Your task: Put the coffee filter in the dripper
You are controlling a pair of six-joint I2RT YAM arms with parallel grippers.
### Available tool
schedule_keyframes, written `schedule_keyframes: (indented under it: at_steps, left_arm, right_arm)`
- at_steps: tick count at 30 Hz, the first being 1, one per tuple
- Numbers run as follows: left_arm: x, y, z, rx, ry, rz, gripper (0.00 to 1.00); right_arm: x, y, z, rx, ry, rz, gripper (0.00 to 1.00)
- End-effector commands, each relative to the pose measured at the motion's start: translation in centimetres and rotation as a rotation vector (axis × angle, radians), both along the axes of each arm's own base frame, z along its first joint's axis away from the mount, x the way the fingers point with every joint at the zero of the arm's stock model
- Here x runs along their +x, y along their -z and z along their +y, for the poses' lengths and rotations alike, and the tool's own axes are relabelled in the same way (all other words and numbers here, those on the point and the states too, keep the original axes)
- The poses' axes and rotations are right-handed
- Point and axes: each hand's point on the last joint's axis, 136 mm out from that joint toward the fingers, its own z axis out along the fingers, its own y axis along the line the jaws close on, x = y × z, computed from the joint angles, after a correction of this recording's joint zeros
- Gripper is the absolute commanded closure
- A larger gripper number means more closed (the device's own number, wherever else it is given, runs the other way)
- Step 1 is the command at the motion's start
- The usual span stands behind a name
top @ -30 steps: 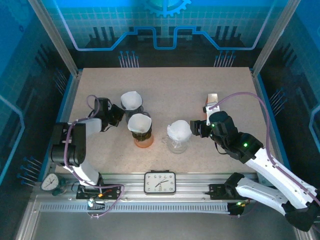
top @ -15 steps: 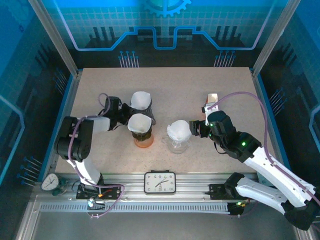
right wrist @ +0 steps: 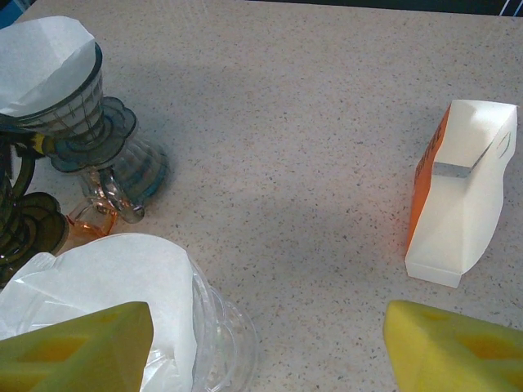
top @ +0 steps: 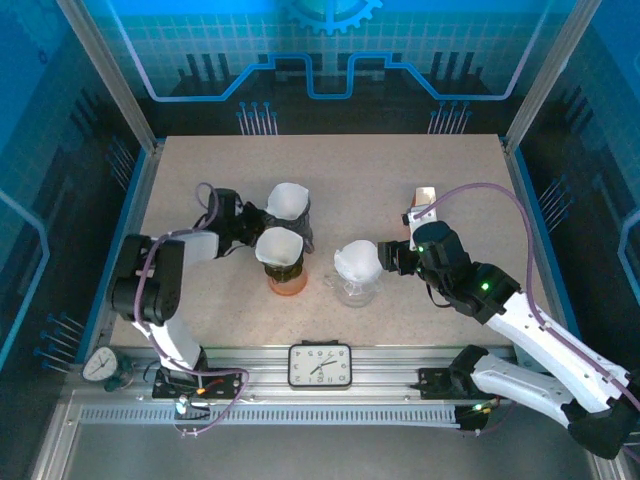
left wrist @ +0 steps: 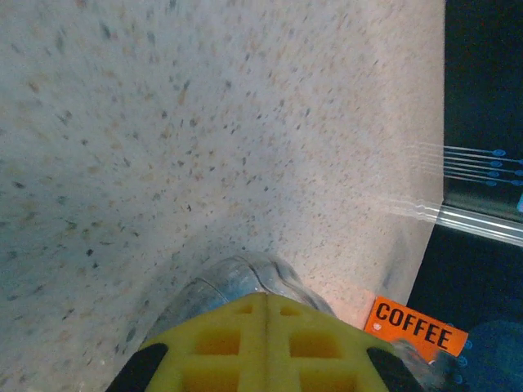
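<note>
Filters sit in all three drippers on the bench (top: 400, 170). The coffee filter (top: 357, 258) rests in the clear dripper (top: 355, 290), just beside the right pincer (top: 392, 257), which is spread and empty, so the task looks essentially done. The left pincer (top: 250, 222), pressed together, seems to be pinching the grey dripper (right wrist: 86, 106) low down, and since a second ago it has shifted that dripper right, closer to the orange dripper (top: 287, 281), while the right arm has hardly moved.
</note>
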Motion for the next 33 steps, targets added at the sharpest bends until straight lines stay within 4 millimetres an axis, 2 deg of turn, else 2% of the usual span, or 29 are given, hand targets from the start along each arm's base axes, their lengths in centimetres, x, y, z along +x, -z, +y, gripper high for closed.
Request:
schedule_keyframes:
  at_steps: [1,5,6,10,13,15,16,18,23,26,28,33]
  left_arm:
    - [-0.1,-5.1,2.0,0.103,0.002,-0.097,0.92]
    - [-1.3,-8.8,3.9,0.189,-0.022,-0.163,0.64]
    - [-1.7,-9.9,4.2,0.222,-0.021,-0.183,0.55]
    - [-2.7,-14.2,4.7,0.360,0.005,-0.282,0.28]
    - [-3.6,-17.0,5.1,0.440,0.007,-0.356,0.22]
    - [-4.1,-18.3,5.4,0.477,0.000,-0.394,0.09]
    - [-4.3,-18.7,5.7,0.498,-0.008,-0.403,0.04]
    - [-4.6,-19.1,6.4,0.543,-0.027,-0.409,0.01]
    - [-4.2,-18.3,8.9,0.685,-0.109,-0.403,0.01]
    - [-3.7,-17.2,9.3,0.809,-0.053,-0.441,0.01]
    - [-3.2,-15.8,9.8,0.894,-0.024,-0.425,0.01]
    - [-1.5,-8.7,13.2,1.163,0.039,-0.211,0.01]
  right_arm:
    - [0.1,-0.2,-0.2,0.024,0.020,-0.012,0.24]
    - [0.0,0.8,-0.5,0.008,0.028,-0.001,0.23]
    - [0.0,0.9,-0.5,0.008,0.030,0.000,0.23]
    - [0.3,1.3,-0.4,0.016,0.037,-0.003,0.23]
    - [0.5,1.5,-0.7,0.009,0.051,-0.008,0.21]
    - [0.7,1.8,-1.6,-0.019,0.099,-0.003,0.20]
    - [0.8,1.9,-1.9,-0.028,0.112,0.002,0.19]
    - [0.8,2.1,-2.2,-0.030,0.120,0.007,0.18]
    - [0.6,2.0,-2.7,-0.024,0.124,-0.010,0.17]
    - [0.4,2.1,-2.8,-0.015,0.119,-0.014,0.15]
    - [0.4,2.1,-3.0,-0.011,0.127,-0.017,0.15]
    - [0.3,1.8,-3.2,0.013,0.130,-0.036,0.15]
